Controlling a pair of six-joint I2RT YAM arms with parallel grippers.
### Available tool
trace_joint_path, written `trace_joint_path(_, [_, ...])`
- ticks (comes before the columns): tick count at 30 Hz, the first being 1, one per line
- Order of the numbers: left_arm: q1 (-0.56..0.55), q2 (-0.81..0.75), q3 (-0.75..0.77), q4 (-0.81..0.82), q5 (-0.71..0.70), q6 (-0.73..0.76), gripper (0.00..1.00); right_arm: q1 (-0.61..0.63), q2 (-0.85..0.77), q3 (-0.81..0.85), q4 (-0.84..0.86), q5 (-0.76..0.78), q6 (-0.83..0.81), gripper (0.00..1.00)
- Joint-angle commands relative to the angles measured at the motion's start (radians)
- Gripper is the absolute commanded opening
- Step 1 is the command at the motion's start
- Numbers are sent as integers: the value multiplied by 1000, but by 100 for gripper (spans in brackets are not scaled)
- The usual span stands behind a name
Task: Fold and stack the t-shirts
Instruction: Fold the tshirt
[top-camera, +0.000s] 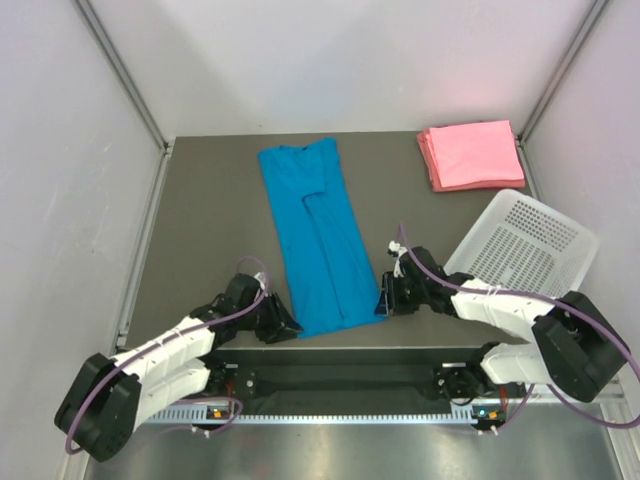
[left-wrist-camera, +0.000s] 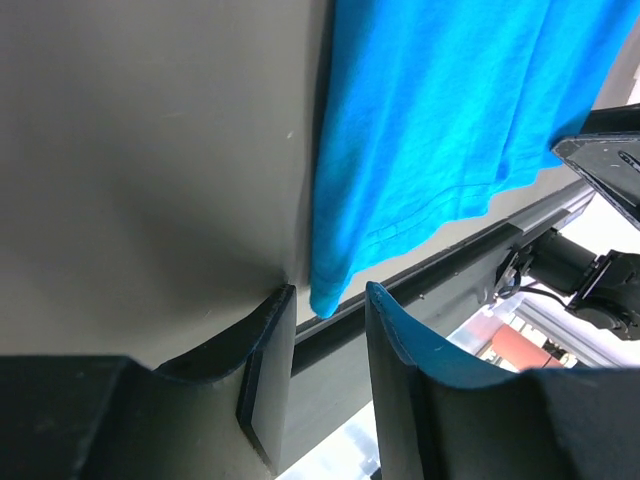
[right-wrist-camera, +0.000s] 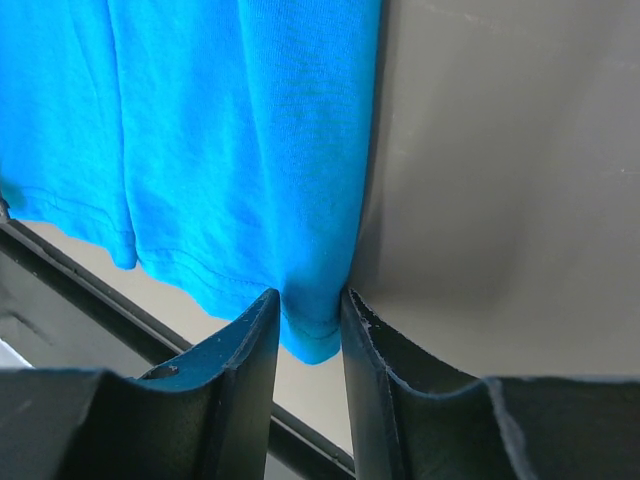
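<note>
Top external: hem corners of the blue t-shirt (top-camera: 318, 250) were straddled by left gripper (top-camera: 292, 327) and right gripper (top-camera: 382, 303), jaws narrowly parted, seemingly for folding.

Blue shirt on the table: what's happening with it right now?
The blue t-shirt lies on the table, folded lengthwise into a long strip. At its near hem, the left pincer stands open around the left corner, and the right pincer straddles the right corner, grip unconfirmed. Folded pink t-shirts sit stacked at the far right, a white basket nearer on that side.
</note>
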Motion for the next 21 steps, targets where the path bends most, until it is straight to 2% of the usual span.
trace_joint_path(1, [-4, 13, -25, -188, -114, 60, 40, 18, 3, -36, -106, 43, -14, 32])
trace_joint_path(8, [-4, 71, -22, -128, -86, 66, 37, 24, -13, -43, -120, 52, -8, 32])
trace_joint_path(9, [-4, 79, -22, -111, -83, 64, 35, 24, -16, -45, -123, 52, -5, 32])
trace_joint_path(11, [-4, 88, -19, -110, -77, 66, 22, 26, -23, -48, -121, 51, -3, 31])
trace_joint_path(12, [-4, 88, -18, -108, -76, 67, 16, 29, -23, -46, -121, 48, -3, 29])
trace_joint_path(13, [-4, 87, -13, -119, -74, 68, 3, 29, -24, -45, -123, 43, -3, 25])
trace_joint_path(14, [-4, 79, -10, -137, -74, 68, 0, 33, -32, -42, -126, 40, -6, 17])
trace_joint_path(18, [-5, 39, 22, -197, -98, 75, 0, 46, -56, -28, -161, 49, -2, 1])
trace_joint_path(21, [-5, 15, 38, -238, -106, 68, 0, 56, -90, -26, -188, 68, 4, 0])
